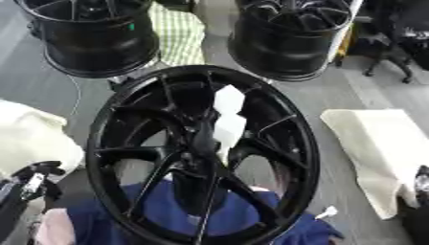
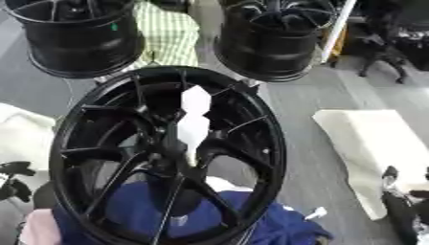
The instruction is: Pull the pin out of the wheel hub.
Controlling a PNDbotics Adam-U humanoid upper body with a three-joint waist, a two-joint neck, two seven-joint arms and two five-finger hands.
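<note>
A large black spoked wheel hub (image 1: pixel 109 119) stands tilted in the middle, over a blue cloth (image 1: pixel 167 210). A white angular piece (image 1: pixel 228 117) sticks up at the hub's centre, between the spokes; I cannot tell its exact shape. My left hand (image 1: pixel 35 178) rests at the lower left, apart from the rim, fingers relaxed and holding nothing. At the lower right edge is my right hand (image 2: pixel 400 198), also apart from the wheel, with fingers up and nothing in it.
Two more black wheels (image 1: pixel 92 38) (image 2: pixel 268 43) stand at the back, a green checked cloth (image 1: pixel 177 31) between them. Cream cloths lie at the left (image 1: pixel 29 139) and right (image 1: pixel 381 148). A small white bit (image 1: pixel 327 212) lies by the rim. A chair base (image 1: pixel 389 60) is at the upper right.
</note>
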